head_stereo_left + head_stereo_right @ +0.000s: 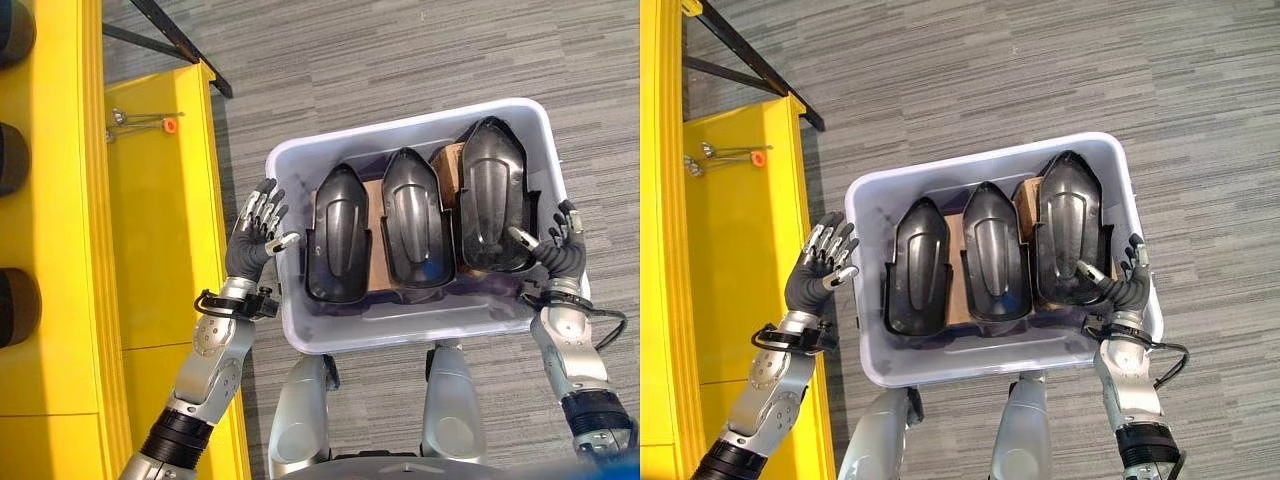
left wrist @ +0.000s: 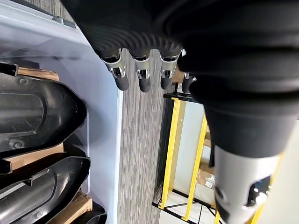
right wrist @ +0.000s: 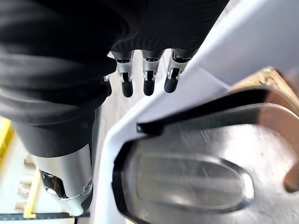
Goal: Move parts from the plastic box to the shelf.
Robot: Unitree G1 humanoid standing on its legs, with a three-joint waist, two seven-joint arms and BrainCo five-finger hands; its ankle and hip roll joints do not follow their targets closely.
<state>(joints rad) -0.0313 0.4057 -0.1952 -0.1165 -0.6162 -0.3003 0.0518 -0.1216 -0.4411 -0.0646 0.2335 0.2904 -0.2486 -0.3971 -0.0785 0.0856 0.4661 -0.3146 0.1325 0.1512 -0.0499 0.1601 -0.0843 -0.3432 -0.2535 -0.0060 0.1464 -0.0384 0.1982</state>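
Parts: 3 black moulded shells lie side by side in the plastic box [image 1: 300, 330]. These are the left part [image 1: 338, 235], the middle part [image 1: 415, 220] and the right part [image 1: 492, 195]. Pieces of brown cardboard [image 1: 372, 245] show under and between them.
Box position: it sits in front of the robot, above the grey carpet floor [image 1: 400, 60], between the 2 hands. What holds it up from beneath is hidden.
Shelf: the yellow shelf [image 1: 150, 200] stands on the robot's left, just beside the box. Dark rounded items [image 1: 15, 300] sit along its far left edge, and a small metal tool with an orange tip [image 1: 140, 122] lies on it.
Left hand: the left hand [image 1: 255, 245] is just outside the box's left wall with fingers spread and nearly straight. Its thumb reaches toward the rim and it holds nothing. In the left wrist view the fingertips [image 2: 144, 84] hang clear of the wall.
Right hand: the right hand [image 1: 560, 245] is at the box's right rim with fingers straight and relaxed. Its thumb points in over the right part and nothing is gripped.
Step in hand: likely the approach before the first pick, since all 3 parts are in the box and none is grasped.
Next move: probably one hand must reach over the rim, close round a shell's edge and lift it clear of its neighbours. The left part looks nearest the shelf.
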